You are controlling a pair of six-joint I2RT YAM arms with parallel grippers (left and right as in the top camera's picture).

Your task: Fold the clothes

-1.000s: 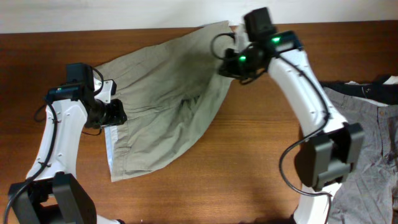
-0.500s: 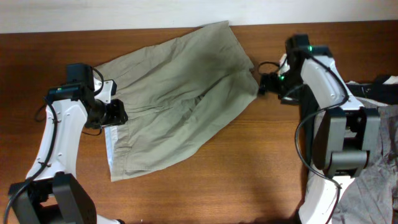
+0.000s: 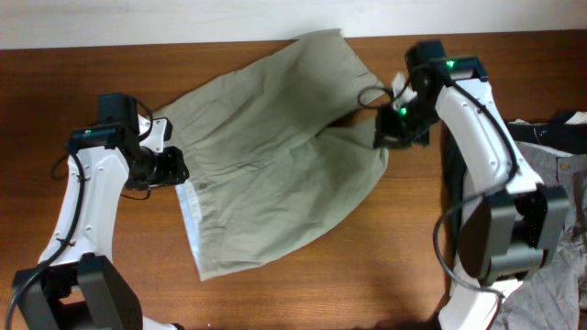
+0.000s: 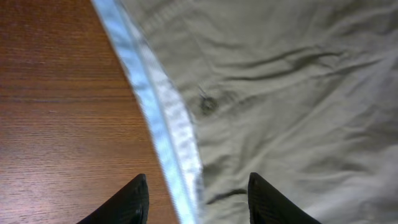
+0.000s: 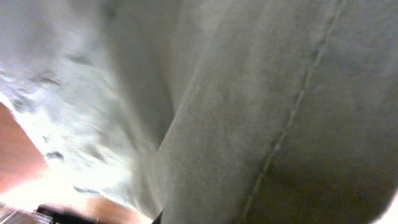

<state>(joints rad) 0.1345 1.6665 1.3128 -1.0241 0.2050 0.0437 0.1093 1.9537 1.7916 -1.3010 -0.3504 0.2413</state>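
Note:
The pale khaki-olive shorts (image 3: 275,165) lie spread across the wooden table, with the light-blue waistband lining (image 3: 191,215) showing along their left edge. My left gripper (image 3: 171,167) is open at that edge. In the left wrist view its fingers (image 4: 196,193) straddle the blue waistband (image 4: 168,130) and the khaki cloth (image 4: 292,93). My right gripper (image 3: 389,134) is at the right leg hem, with cloth bunched at it. In the right wrist view, khaki cloth (image 5: 249,112) fills the frame and hides the jaws.
Grey trousers (image 3: 550,211) and a black garment (image 3: 537,133) are heaped at the table's right edge, beside the right arm's base. The shorts' top corner reaches the table's far edge (image 3: 413,38). Bare wood (image 3: 367,266) shows in front.
My right gripper swung right from the shorts' top corner to the leg hem. The shorts slid right and toward the front, spreading wider. My left arm has stayed put.

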